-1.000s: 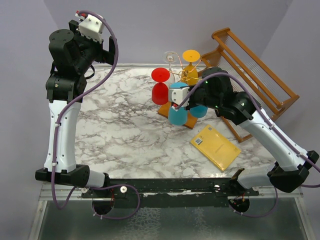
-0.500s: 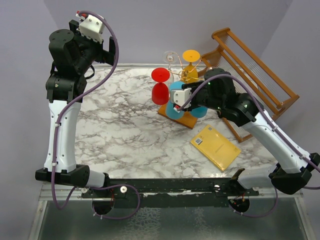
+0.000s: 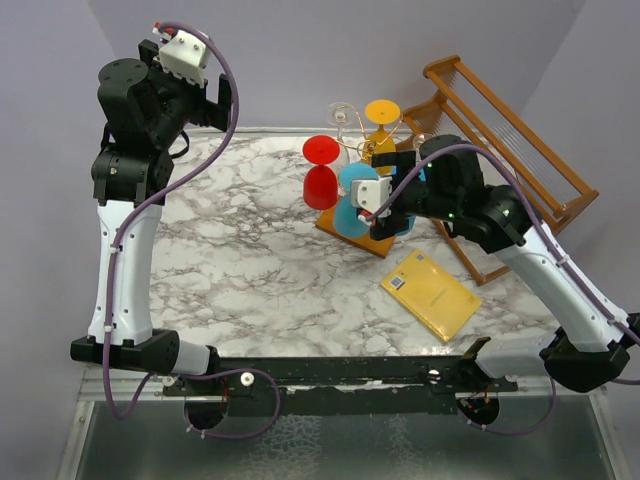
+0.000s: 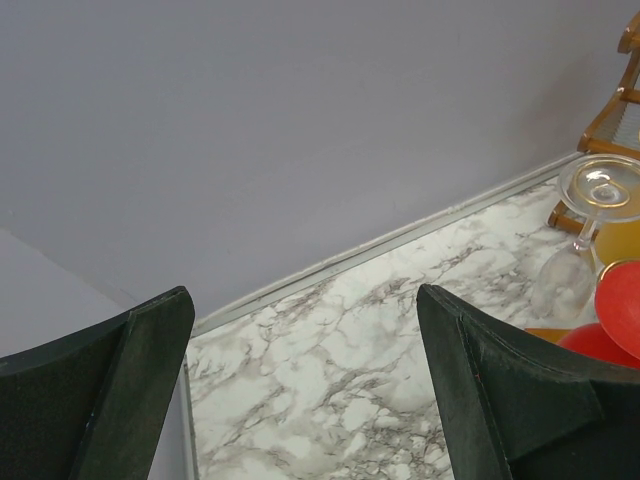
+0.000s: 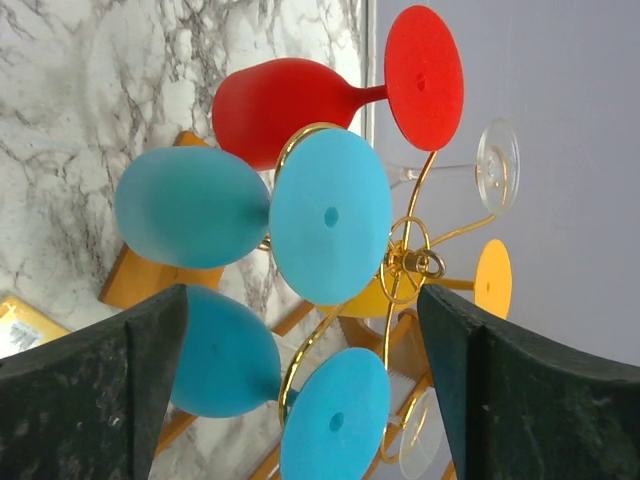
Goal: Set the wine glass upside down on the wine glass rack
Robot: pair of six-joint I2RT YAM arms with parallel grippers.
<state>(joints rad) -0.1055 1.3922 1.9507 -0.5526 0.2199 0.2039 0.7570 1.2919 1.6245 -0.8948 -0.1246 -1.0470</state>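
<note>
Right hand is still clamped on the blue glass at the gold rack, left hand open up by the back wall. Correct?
Not quite. The right hand is open: the right wrist view shows its fingers spread clear of the blue glass, which hangs upside down on the gold rack. The left hand is open, as you said.

Two blue glasses [image 5: 195,210] and a red glass [image 5: 285,105] hung upside down on the gold rack [image 5: 405,262], marbled desk [image 5: 120,80] behind, dark hand fingers [image 5: 110,390] spread apart
</note>
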